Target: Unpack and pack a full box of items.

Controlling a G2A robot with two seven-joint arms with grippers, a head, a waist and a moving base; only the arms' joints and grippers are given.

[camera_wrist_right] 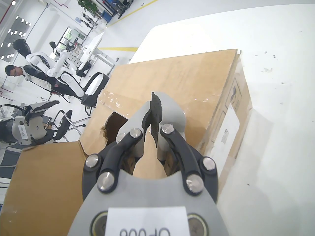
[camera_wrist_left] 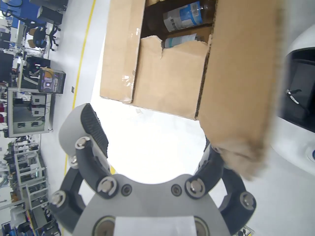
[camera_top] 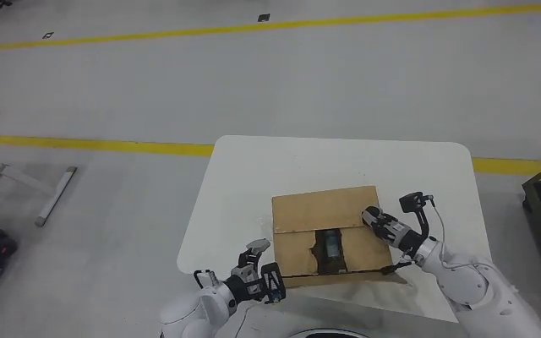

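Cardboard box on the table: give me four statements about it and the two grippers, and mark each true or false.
1. The box stands on the white table. True.
2. Its top is fully sealed. False: it is torn open, and bottles show inside.
3. The left gripper is open. True.
4. The right gripper holds a bottle. False: it is shut over the box top, holding no bottle.

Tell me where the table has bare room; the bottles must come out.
Widest: the table beyond the box. A narrower strip lies left of it. Crowded: near side, left gripper and open flap; right side, right gripper.
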